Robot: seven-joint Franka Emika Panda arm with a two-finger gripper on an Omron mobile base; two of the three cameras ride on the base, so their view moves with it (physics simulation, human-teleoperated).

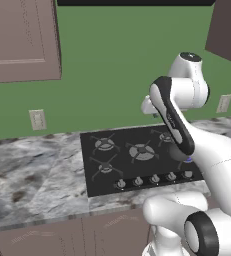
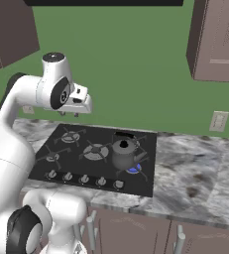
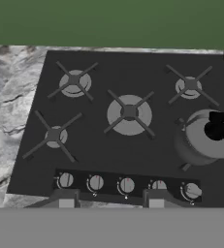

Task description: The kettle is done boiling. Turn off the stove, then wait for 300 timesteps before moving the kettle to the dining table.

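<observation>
The stove point(image 3: 99, 147) is a black glass cooktop set in the marble counter, with a row of silver knobs point(image 3: 126, 185) along its near edge. The dark grey kettle point(image 2: 125, 153) stands on the front right burner, and a blue flame point(image 2: 134, 170) shows under it. In the hand view the kettle point(image 3: 205, 139) sits at the right edge. In the left base view the arm mostly hides the kettle point(image 1: 176, 151). My gripper point(image 2: 69, 113) hangs high above the stove, open, with nothing between its fingers; its tips point(image 3: 65, 199) rise just below the knob row. The dining table is out of view.
Grey marble counter point(image 1: 32, 175) runs to both sides of the stove, with brown cabinet doors below. Brown upper cabinets point(image 1: 22, 40) hang left and right. Outlets point(image 2: 218, 121) sit on the green wall behind.
</observation>
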